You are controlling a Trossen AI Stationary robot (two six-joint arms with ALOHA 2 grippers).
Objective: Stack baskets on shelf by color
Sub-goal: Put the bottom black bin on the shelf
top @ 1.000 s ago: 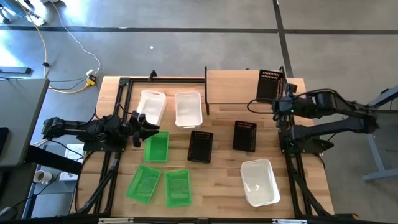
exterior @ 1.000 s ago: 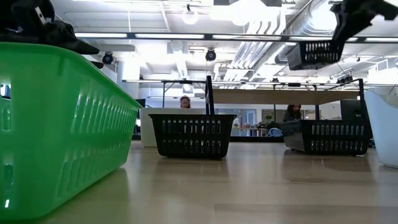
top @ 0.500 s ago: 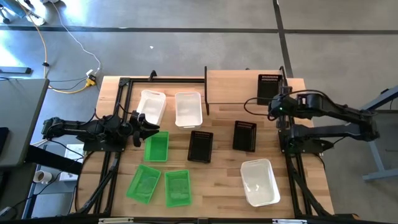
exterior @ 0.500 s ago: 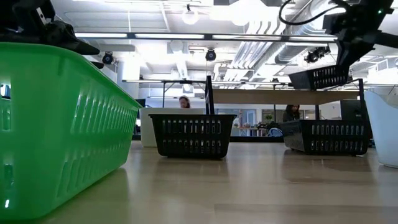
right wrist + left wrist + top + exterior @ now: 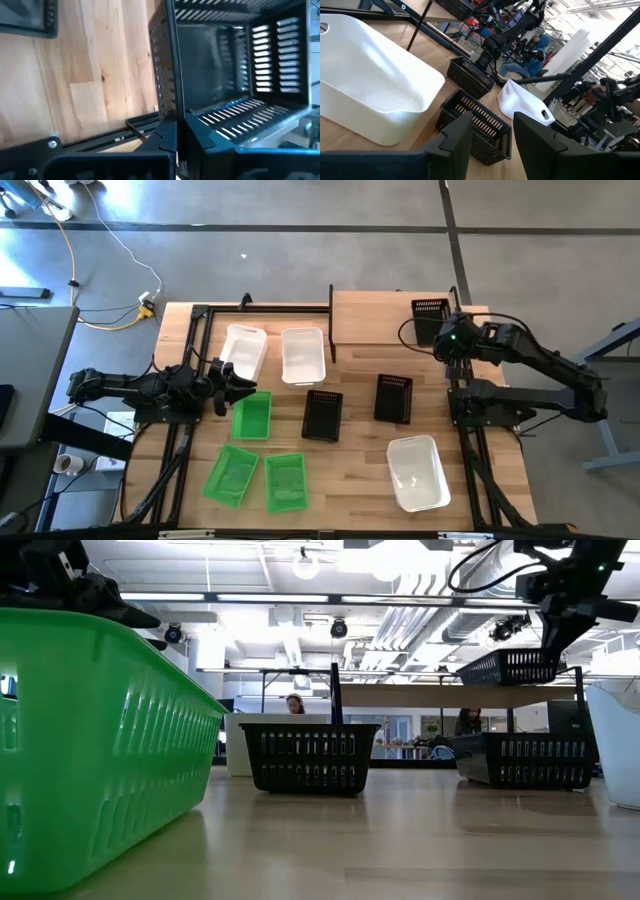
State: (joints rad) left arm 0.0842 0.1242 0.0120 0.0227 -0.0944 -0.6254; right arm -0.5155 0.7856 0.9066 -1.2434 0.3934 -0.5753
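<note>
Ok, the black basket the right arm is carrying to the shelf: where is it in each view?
High view: carried black basket on the shelf, right end, by the right pincer.
Low view: upper right, basket level with the shelf plank.
Left wrist view: cannot tell; only baskets on the table show clearly.
Right wrist view: fills the frame's right, basket pinched by its wall.
Shared landmark: the shelf's light-wood plank.
</note>
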